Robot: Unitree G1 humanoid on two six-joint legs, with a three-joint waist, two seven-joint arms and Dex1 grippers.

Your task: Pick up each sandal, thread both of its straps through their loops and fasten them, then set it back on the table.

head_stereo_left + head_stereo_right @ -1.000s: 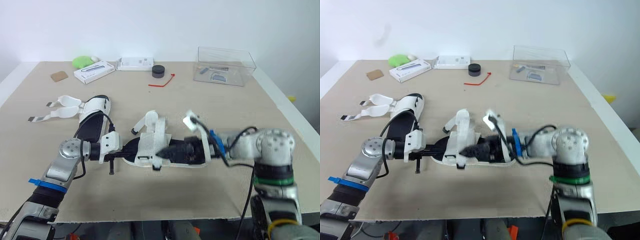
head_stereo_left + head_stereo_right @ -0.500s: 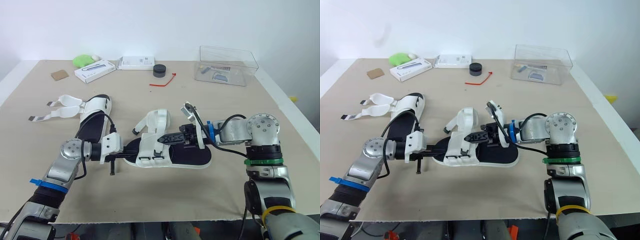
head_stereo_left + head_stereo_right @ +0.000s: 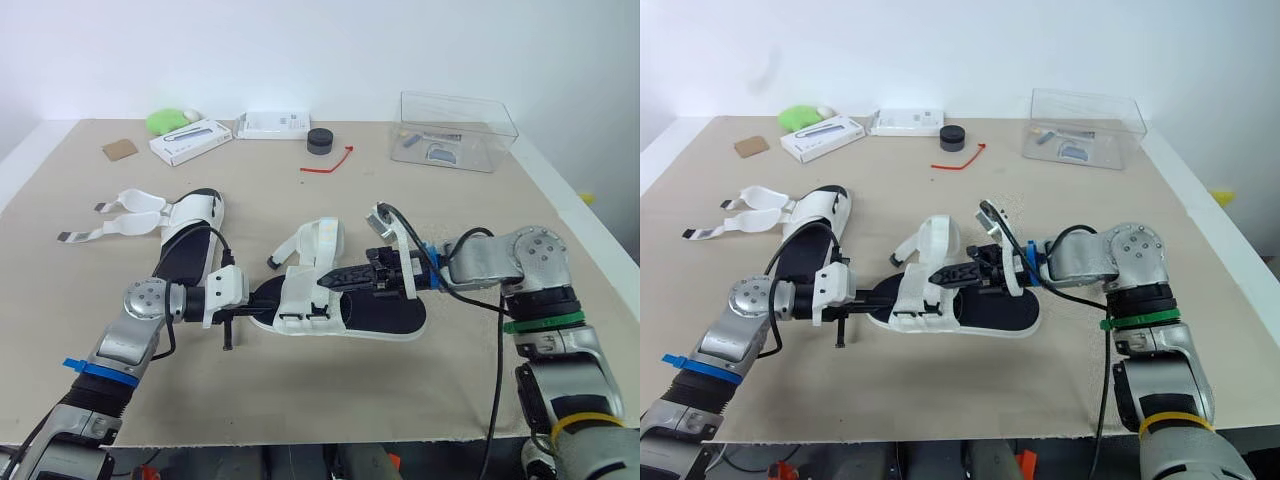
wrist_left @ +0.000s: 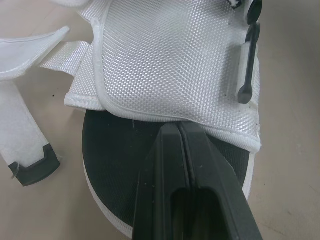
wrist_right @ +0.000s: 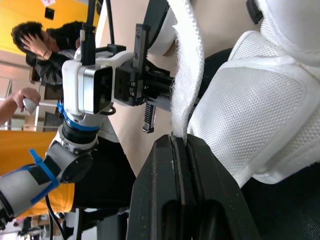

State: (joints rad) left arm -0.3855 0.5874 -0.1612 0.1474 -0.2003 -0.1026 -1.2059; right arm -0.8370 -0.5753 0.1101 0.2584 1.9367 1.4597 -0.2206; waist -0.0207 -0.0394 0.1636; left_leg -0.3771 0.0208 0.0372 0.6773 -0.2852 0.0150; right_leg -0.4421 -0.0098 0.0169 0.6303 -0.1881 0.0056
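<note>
**Both pincers on the middle sandal, one strap pinched**

The middle sandal (image 3: pixel 380 314) lies flat on the bench (image 3: pixel 450 220), its black footbed up and its white mesh upper (image 4: pixel 170 65) at the end nearer the robot's left. The right pincer (image 3: pixel 330 280) reaches in low over the footbed. Its two fingers are pressed together with a white strap (image 5: pixel 186 75) caught between them, and the strap rises from the tips in a curve. The left pincer (image 3: pixel 270 293) meets the sandal from the other end. Its fingers are also pressed together and lie over the footbed, with their tips just beside the edge of the mesh upper. Whether they grip any part of the sandal is hard to tell from the wrist view. A black loop (image 4: pixel 247 65) sits on the near side of the upper, and a loose strap end with a dark tip (image 4: pixel 32 167) rests on the bench beside the sole.

The second sandal (image 3: pixel 190 240) lies well apart, toward the robot's left. Its two white straps (image 3: pixel 125 205) are spread open on the bench.

A clear box (image 3: pixel 455 130), a small black puck (image 3: pixel 319 141) and a red tie (image 3: pixel 327 166) sit near the far edge. A person (image 5: pixel 37 42) shows behind the bench in the right wrist view.
</note>
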